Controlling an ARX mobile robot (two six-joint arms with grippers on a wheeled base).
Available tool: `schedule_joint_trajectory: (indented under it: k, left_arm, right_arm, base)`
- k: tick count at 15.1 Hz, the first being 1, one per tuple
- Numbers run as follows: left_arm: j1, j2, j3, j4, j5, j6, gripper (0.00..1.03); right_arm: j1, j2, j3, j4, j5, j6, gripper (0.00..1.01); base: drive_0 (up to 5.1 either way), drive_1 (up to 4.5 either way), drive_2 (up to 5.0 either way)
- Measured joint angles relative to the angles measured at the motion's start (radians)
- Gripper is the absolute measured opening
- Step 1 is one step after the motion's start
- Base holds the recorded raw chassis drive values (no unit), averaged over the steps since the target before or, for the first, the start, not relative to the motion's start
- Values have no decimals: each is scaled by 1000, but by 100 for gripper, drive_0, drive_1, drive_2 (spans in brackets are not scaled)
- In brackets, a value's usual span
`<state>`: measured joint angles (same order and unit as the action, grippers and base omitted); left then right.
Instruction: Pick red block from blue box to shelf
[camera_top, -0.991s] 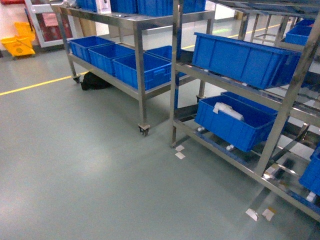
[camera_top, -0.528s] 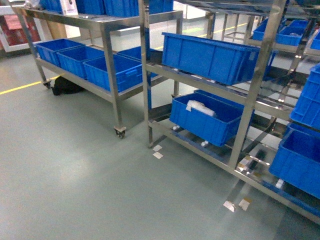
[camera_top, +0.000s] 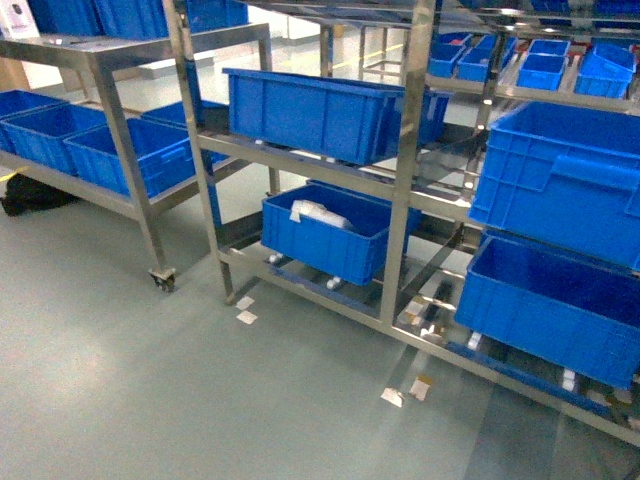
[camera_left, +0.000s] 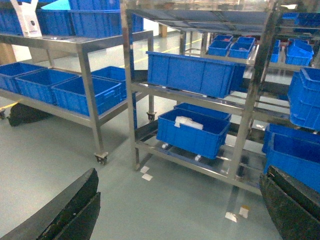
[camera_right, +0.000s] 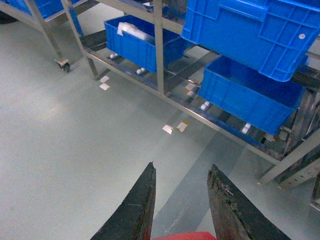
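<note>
The red block (camera_right: 186, 236) shows only as a red sliver at the bottom edge of the right wrist view, between the two dark fingers of my right gripper (camera_right: 183, 166), which is shut on it above the grey floor. My left gripper (camera_left: 181, 172) is wide open with nothing between its fingers (camera_left: 65, 210). The steel shelf (camera_top: 408, 150) stands ahead, also visible as the shelf (camera_left: 129, 100) and shelf (camera_right: 158, 50) in the wrist views. It carries several blue boxes, one blue box (camera_top: 320, 110) on the middle tier. Neither gripper appears in the head view.
A wheeled steel cart (camera_top: 110, 120) with blue crates stands at the left. A low blue crate (camera_top: 325, 235) holds white packaging. Large blue crates (camera_top: 560, 190) fill the shelf's right side. White tape marks (camera_top: 400, 392) lie on the floor in front of the shelf.
The head view has swung right: the shelf and crates have slid left in the view, and the large crates on the right have come into view.
</note>
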<state>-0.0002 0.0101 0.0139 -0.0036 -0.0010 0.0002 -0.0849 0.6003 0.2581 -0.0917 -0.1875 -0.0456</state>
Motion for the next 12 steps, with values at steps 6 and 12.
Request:
schedule_joint_trajectory:
  k: [6, 12]
  left_arm:
    - [0, 0, 0, 0, 0, 0, 98]
    - [0, 0, 0, 0, 0, 0, 98]
  right_arm:
    - [0, 0, 0, 0, 0, 0, 26]
    - [0, 0, 0, 0, 0, 0, 26]
  base:
    - [-145, -145, -145]
    - [-146, -71, -220]
